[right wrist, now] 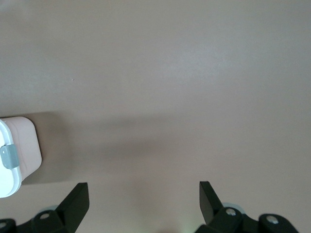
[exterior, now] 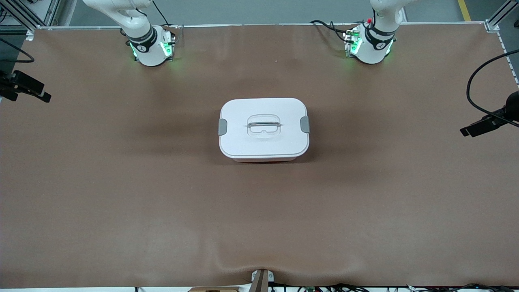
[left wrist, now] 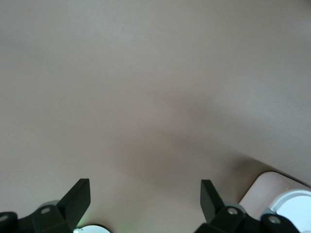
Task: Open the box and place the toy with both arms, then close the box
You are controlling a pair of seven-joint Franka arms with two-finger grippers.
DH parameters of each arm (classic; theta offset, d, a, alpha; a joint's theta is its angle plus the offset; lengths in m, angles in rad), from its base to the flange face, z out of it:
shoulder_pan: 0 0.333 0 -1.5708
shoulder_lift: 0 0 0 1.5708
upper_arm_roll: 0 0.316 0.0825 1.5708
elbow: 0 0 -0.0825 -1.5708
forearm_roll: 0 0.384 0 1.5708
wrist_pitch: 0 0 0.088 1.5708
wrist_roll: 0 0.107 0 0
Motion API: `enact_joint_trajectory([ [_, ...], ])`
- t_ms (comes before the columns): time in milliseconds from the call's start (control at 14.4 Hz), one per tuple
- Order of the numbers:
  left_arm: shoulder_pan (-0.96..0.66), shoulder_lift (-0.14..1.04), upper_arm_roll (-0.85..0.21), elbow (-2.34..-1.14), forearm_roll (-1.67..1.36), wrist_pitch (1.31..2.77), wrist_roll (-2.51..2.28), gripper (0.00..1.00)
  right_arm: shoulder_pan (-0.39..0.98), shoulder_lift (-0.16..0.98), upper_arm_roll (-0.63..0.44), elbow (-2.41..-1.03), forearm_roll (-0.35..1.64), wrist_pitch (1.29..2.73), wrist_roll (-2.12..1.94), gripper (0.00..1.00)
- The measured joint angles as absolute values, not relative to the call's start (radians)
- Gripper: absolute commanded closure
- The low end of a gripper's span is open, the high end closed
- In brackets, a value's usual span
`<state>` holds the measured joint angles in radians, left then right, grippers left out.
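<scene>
The box (exterior: 263, 129) stands closed in the middle of the table, its white lid on, a grey clip (exterior: 222, 127) at each end and the clear handle (exterior: 264, 125) in the lid's middle. The toy is not in view. My left gripper (left wrist: 145, 194) is open and empty, high over bare table, with a corner of the box (left wrist: 274, 187) at the edge of its view. My right gripper (right wrist: 144, 196) is open and empty, high over bare table, with one end of the box (right wrist: 22, 145) and a clip (right wrist: 8, 158) at the edge of its view. Both grippers show in the front view.
The brown table cover (exterior: 121, 182) runs to all edges. The arm bases (exterior: 152, 46) (exterior: 371, 44) stand along the table edge farthest from the front camera. My black grippers (exterior: 24, 87) (exterior: 486, 121) reach in at the two ends of the table.
</scene>
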<state>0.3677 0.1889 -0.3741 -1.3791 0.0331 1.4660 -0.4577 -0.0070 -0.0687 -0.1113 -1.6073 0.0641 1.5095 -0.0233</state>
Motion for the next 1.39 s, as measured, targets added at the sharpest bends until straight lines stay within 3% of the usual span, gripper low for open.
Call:
enact_joint_trajectory([
  [278,0.366,0.15,-0.415,-1.378,0.069,1.46,-0.437,0.0,-0.007,-0.059,-0.108,-1.608,0.064,1.509,-0.023,0.0],
  [694,0.365,0.107,-0.396,-1.377,0.064,1.413,-0.238,0.0,0.0,-0.044,-0.099,-1.608,0.048,1.51,-0.024,0.0],
  [833,0.295,0.106,-0.318,-1.377,0.059,1.408,-0.232,0.0,0.017,-0.044,-0.093,-1.607,0.023,1.509,-0.023,0.0],
  [1110,0.035,0.091,-0.048,-1.378,0.03,1.374,-0.231,0.0,0.022,-0.052,-0.095,-1.601,0.017,1.501,-0.011,0.0],
  [1388,-0.026,0.065,0.034,-1.399,0.016,1.368,-0.227,0.0,0.024,-0.052,-0.093,-1.6,0.017,1.501,-0.011,0.0],
])
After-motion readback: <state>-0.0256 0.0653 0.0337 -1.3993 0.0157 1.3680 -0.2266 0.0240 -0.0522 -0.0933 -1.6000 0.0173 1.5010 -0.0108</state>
